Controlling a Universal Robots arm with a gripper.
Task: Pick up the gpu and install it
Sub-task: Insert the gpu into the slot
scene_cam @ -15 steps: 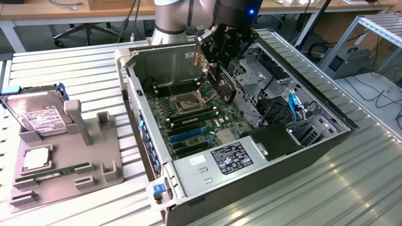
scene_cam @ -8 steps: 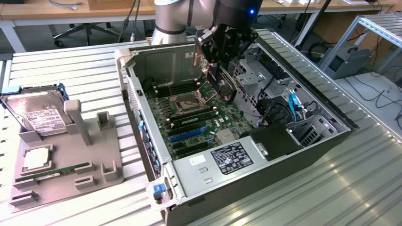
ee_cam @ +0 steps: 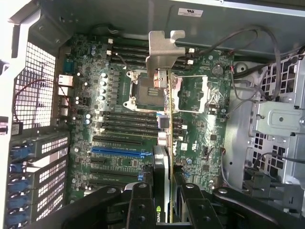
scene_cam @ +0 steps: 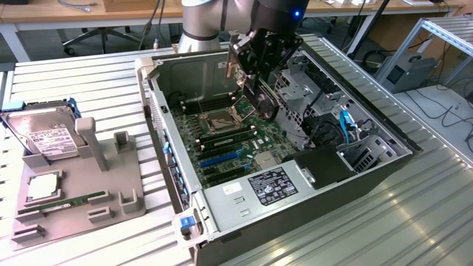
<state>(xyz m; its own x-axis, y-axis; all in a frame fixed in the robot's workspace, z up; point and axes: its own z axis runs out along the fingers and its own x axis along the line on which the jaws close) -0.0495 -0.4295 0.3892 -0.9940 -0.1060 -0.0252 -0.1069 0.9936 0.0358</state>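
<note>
Black hand (ee_cam: 167, 202) pinching the gpu (ee_cam: 162, 55), a thin green card with a silver end bracket, held on edge just above the green motherboard (ee_cam: 119, 95) inside the open grey computer case (scene_cam: 310, 216). The perforated silver drive cage (ee_cam: 281, 119) is near on one side, and there is open board on the other. The arm points straight down.

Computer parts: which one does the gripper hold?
The thin green graphics card with silver end bracket, clamped in the gripper above the motherboard; silver hard drive and narrow green memory stick sit on the grey holder.
</note>
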